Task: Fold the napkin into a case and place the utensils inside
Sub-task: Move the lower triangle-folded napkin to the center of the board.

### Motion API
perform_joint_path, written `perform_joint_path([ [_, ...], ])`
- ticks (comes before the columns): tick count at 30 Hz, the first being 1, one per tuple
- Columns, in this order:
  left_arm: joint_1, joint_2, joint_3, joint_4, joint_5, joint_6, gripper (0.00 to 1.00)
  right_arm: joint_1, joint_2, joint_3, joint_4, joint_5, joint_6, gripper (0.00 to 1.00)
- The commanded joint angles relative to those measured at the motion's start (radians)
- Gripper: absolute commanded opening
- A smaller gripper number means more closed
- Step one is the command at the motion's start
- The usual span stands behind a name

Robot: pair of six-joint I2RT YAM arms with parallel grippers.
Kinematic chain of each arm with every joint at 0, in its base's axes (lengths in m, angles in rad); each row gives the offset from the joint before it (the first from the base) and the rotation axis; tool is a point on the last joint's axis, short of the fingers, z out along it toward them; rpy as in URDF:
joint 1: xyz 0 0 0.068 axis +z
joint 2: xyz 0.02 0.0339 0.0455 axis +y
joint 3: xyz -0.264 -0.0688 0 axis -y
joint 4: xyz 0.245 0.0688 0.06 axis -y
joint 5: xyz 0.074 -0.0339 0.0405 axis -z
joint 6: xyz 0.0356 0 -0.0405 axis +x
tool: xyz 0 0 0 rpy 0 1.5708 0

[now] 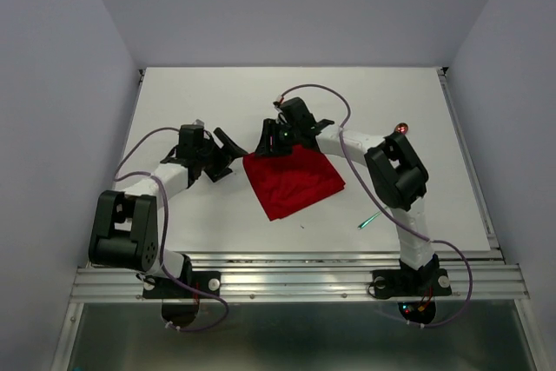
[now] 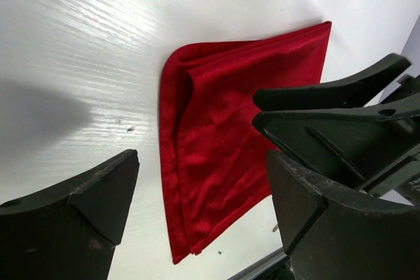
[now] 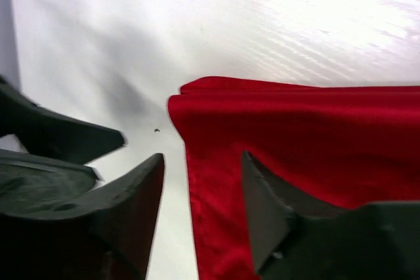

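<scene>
White worktop (image 1: 217, 215) | napkin (image 1: 294, 182) folded, mid-worktop | left end effector (image 2: 202, 159) wide, beside it | right end effector (image 3: 200, 160) part-open over its corner, holding nothing | likely best: pinch all layers, keep edges aligned

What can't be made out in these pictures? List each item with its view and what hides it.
Fork: top view, only a teal sliver shows; the right arm hides the rest.
Spoon: top view, only its red bowl shows beside that arm; too small for detail.
Napkin: right wrist view, cut off by the right edge; in the top view the right gripper covers one corner.
</scene>
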Motion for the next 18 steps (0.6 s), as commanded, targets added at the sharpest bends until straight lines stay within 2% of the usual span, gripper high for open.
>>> perform_joint_path([
  [1,0.04,-0.083,0.026,-0.065,-0.046,0.05,0.88,0.014,-0.096,0.005,-0.09,0.123,-0.14,0.63],
  [4,0.063,-0.094,0.065,-0.111,-0.071,0.066,0.88,0.034,-0.156,-0.05,-0.12,0.183,-0.191,0.64],
  [7,0.077,-0.103,0.106,-0.163,-0.091,0.083,0.88,0.117,-0.257,-0.151,-0.168,0.435,-0.254,0.63],
  [11,0.089,-0.108,0.143,-0.2,-0.108,0.095,0.88,0.241,-0.348,-0.278,-0.164,0.599,-0.277,0.6],
  [15,0.097,-0.102,0.165,-0.222,-0.117,0.107,0.88,0.334,-0.399,-0.357,-0.133,0.671,-0.315,0.6],
  [18,0.098,-0.091,0.168,-0.226,-0.119,0.103,0.88,0.393,-0.384,-0.356,-0.147,0.68,-0.337,0.61],
])
